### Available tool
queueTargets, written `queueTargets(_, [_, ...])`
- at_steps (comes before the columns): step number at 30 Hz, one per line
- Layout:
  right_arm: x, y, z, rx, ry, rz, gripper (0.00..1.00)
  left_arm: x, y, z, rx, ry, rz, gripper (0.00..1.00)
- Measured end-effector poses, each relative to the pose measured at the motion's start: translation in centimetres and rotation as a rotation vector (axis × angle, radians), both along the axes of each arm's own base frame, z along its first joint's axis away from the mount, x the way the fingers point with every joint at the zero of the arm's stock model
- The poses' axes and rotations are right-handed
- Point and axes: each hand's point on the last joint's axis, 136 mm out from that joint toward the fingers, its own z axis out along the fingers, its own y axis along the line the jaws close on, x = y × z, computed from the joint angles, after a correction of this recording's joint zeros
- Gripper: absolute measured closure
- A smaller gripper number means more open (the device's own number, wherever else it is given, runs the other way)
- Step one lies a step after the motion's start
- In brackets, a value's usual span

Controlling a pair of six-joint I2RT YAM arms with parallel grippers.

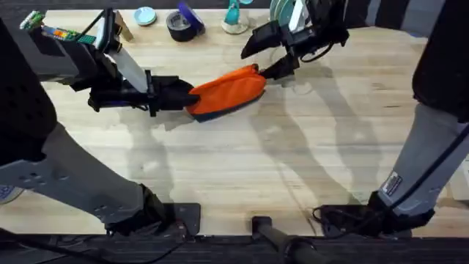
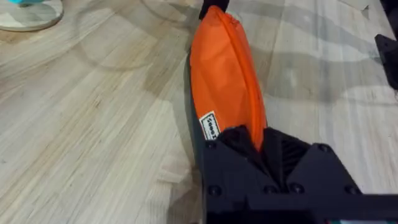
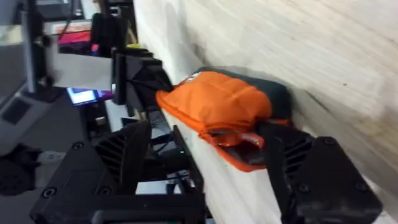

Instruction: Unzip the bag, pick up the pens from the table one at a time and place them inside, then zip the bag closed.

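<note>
The bag [image 1: 227, 92] is held above the table [image 1: 242, 161], toward its far side. The bag's left end is held by the left gripper [image 1: 183, 95], its right end is next to the open right gripper [image 1: 272, 71]. Behind the bag, a tape roll [image 1: 181, 26] is placed.

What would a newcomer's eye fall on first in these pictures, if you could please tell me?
The small oblong orange fabric pouch stands out first, held in the air above the light wooden plank table. Next come the two black arms: the left gripper clamps the pouch's left end, and the right gripper meets its right end.
</note>
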Motion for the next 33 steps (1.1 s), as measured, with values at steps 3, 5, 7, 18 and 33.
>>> queueTargets(3, [-0.1, 0.0, 0.6, 0.040, 0.013, 0.000, 0.005, 0.0, 0.0, 0.0, 0.000, 0.002, 0.001, 0.959])
queueTargets(5, [-0.1, 0.1, 1.0, 0.063, 0.020, 0.002, 0.005, 0.0, 0.0, 0.0, 0.000, 0.002, 0.000, 0.959])
queueTargets(7, [-0.2, 0.2, 1.5, 0.095, 0.028, 0.007, 0.005, 0.0, 0.0, 0.0, 0.000, 0.002, 0.000, 0.959])
queueTargets(18, [-1.0, 0.9, 4.5, 0.268, 0.068, 0.041, 0.005, 0.0, 0.0, 0.0, 0.001, 0.002, 0.001, 0.959])
queueTargets(33, [-2.2, 1.3, 10.3, 0.310, -0.089, 0.087, 0.006, 0.0, 0.0, 0.0, 0.000, 0.003, 0.001, 0.959])
